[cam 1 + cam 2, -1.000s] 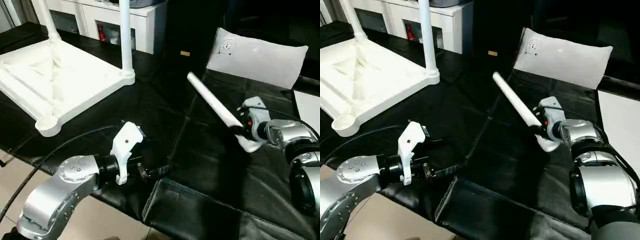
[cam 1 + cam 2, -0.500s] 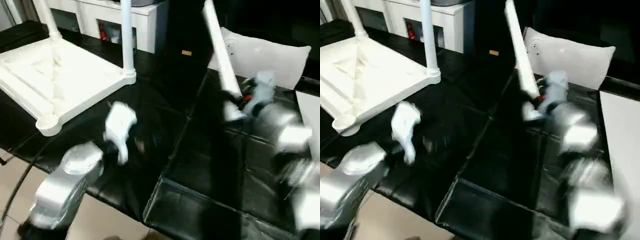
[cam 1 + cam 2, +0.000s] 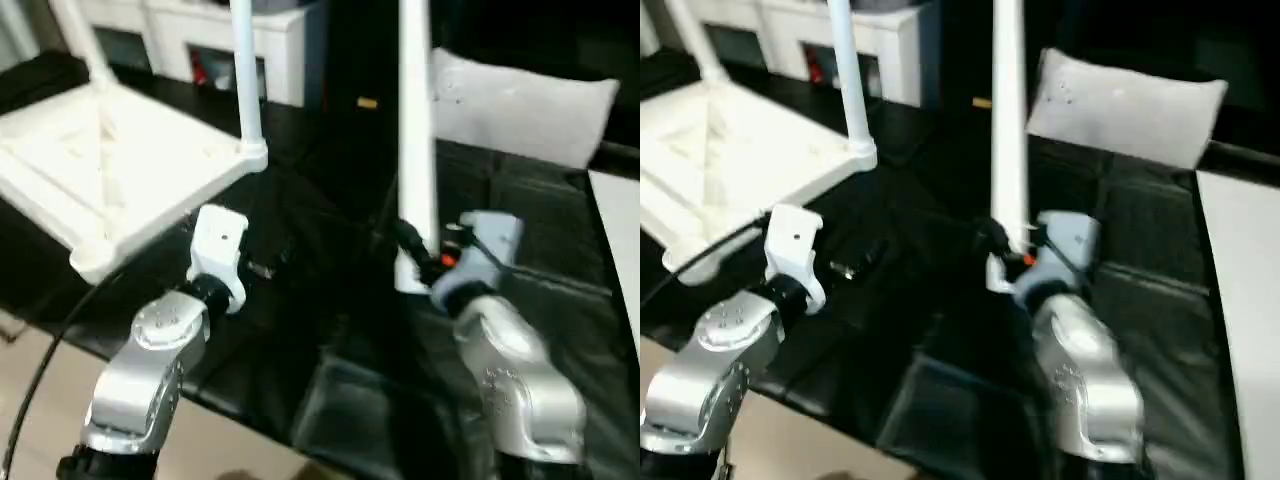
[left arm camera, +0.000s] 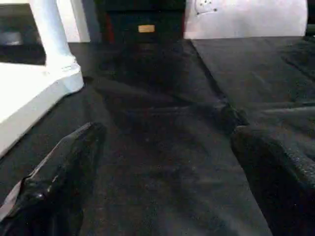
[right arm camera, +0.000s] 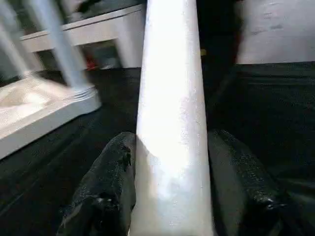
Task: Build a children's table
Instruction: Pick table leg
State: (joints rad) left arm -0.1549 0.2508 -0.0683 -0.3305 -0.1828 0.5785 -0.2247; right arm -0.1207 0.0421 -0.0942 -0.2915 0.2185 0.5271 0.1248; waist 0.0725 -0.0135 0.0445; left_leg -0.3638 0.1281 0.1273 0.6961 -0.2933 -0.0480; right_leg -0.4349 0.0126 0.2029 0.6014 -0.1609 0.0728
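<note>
The white tabletop [image 3: 120, 170] lies upside down at the left, ribbed underside up. One white leg [image 3: 245, 80] stands in its right corner socket and another leg [image 3: 75, 35] rises at the back. The near corner socket [image 3: 95, 262] is empty. My right gripper [image 3: 412, 248] is shut on a third leg [image 3: 415, 120], held nearly upright over the middle of the black table; in the right wrist view this leg [image 5: 170, 98] sits between both fingers [image 5: 108, 187]. My left gripper [image 4: 167, 132] is open over the black cover, close to the tabletop's right corner [image 4: 54, 69].
A white cushion-like panel [image 3: 525, 105] stands at the back right. A flat white board [image 3: 622, 215] lies at the right edge. A white cabinet [image 3: 280, 40] stands behind the table. The black cover [image 3: 330, 330] wrinkles near the front edge, with beige floor below.
My right arm has swung the leg from a low slant to nearly upright and carried it left toward the centre. My left gripper has moved toward the tabletop.
</note>
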